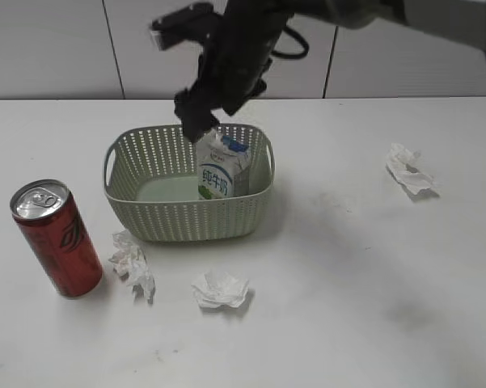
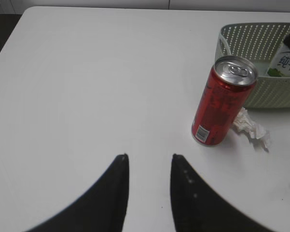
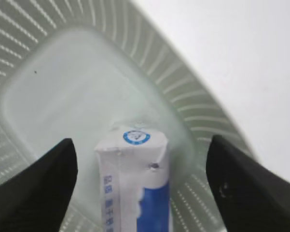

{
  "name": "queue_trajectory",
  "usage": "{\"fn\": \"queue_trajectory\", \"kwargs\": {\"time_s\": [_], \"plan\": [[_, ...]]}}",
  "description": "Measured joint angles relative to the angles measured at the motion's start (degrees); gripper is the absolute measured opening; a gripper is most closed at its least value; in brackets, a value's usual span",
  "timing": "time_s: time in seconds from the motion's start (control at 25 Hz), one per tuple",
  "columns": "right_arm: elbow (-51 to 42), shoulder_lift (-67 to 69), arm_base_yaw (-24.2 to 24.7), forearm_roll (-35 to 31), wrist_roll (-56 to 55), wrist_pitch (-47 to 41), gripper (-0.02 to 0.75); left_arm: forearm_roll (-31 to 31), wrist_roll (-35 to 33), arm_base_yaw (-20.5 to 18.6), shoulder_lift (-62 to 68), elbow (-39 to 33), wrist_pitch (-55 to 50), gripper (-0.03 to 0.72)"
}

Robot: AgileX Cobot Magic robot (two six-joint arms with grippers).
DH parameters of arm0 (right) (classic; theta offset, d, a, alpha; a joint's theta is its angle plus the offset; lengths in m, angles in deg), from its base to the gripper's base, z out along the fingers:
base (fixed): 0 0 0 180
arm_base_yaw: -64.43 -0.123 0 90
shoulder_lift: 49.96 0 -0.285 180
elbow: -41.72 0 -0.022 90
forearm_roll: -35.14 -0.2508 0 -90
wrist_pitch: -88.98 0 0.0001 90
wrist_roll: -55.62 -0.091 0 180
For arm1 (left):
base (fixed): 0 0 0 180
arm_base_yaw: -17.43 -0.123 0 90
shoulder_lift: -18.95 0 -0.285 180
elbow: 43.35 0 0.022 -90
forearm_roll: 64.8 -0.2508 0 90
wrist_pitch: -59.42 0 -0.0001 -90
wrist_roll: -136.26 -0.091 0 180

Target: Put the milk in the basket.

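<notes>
Item 1, the milk [image 1: 224, 167]: I log it inside the basket [image 1: 186, 214], right half, long axis upright with a slight tilt, blue top patch uppermost.

Right gripper [image 3: 140, 159]: fingers spread wide, clear of the carton on both sides, just above it.

Left gripper [image 2: 149, 166]: fingers parted, nothing between them, over bare white table [image 1: 372, 275].

Also listed: 1 red can [image 1: 55, 238], 3 crumpled tissues, pale panelled wall behind.
</notes>
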Motion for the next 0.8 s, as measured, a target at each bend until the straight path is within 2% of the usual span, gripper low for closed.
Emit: {"fn": "queue_trajectory", "kwargs": {"time_s": [0.24, 0.48, 0.6, 0.8], "plan": [[2.4, -11.5, 2.6, 0.9, -2.7, -3.0, 0.663, 0.0, 0.0, 0.0, 0.0, 0.0, 0.0, 0.237], [1.6, -19.2, 12.7, 3.9, -7.9, -10.1, 0.649, 0.0, 0.0, 0.0, 0.0, 0.0, 0.0, 0.232], [-2.1, -23.1, 17.9, 4.6, -9.7, -11.5, 0.637, 0.0, 0.0, 0.0, 0.0, 0.0, 0.0, 0.232], [-14.8, -31.5, 25.2, 5.3, -11.9, -12.9, 0.622, 0.0, 0.0, 0.0, 0.0, 0.0, 0.0, 0.230]]}}
